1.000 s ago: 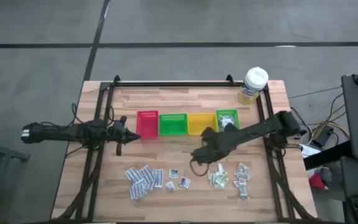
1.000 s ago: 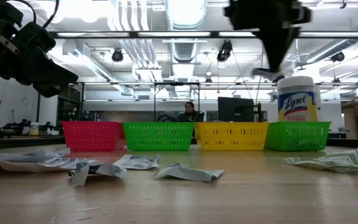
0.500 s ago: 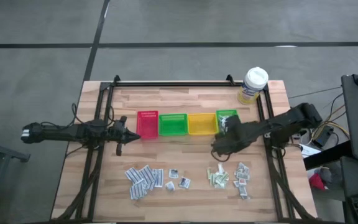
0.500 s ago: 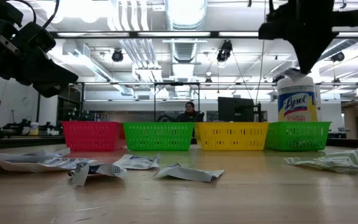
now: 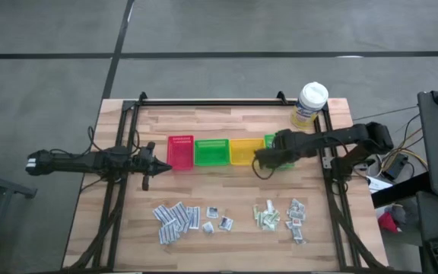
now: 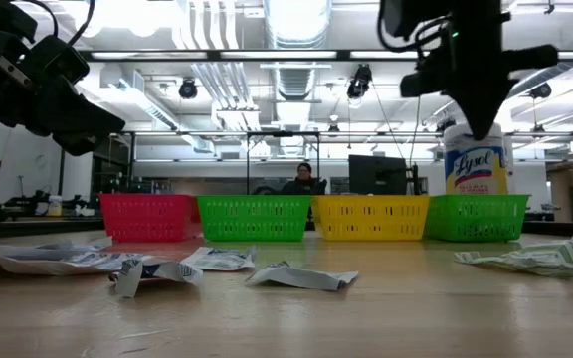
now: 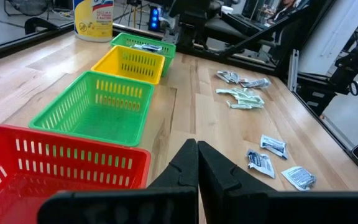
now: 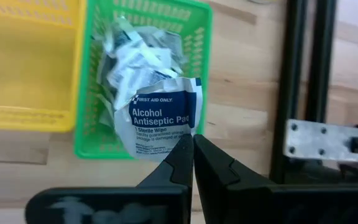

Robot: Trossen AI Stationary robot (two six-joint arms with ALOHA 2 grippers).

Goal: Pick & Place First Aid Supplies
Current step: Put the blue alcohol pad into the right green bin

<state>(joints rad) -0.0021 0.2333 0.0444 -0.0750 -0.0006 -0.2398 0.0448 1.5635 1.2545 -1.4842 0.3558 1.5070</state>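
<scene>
My right gripper [image 8: 189,140] is shut on a white-blue antiseptic pad sachet [image 8: 161,115] above the right-hand green bin [image 5: 278,140], which holds several sachets [image 8: 132,59]. In the high view this gripper [image 5: 274,156] is over that bin's near part. More first aid supplies lie flat on the table in a left cluster [image 5: 177,217] and a right cluster [image 5: 281,215]. My left gripper [image 7: 197,149] is shut and holds nothing. It stays above the table beside the red bin [image 5: 180,152]. My right gripper pinches the sachet by one edge [image 8: 180,132] between its two fingertips. The fingers come steeply from above. The sachet is lifted clear and reaches out past the fingertips over the green bin's near part, its printed face toward the wrist camera.
Red, green [image 5: 211,152], yellow [image 5: 243,151] and green bins stand in a row across the table's middle. A white-lidded wipes tub [image 5: 310,104] stands at the far right corner. A black frame [image 5: 211,101] runs along the far and side edges.
My right gripper has carried the sachet from the table's middle, near the right cluster, toward the far right edge to above the right-hand green bin. Its wrist has rolled on the way, and it has stayed shut.
</scene>
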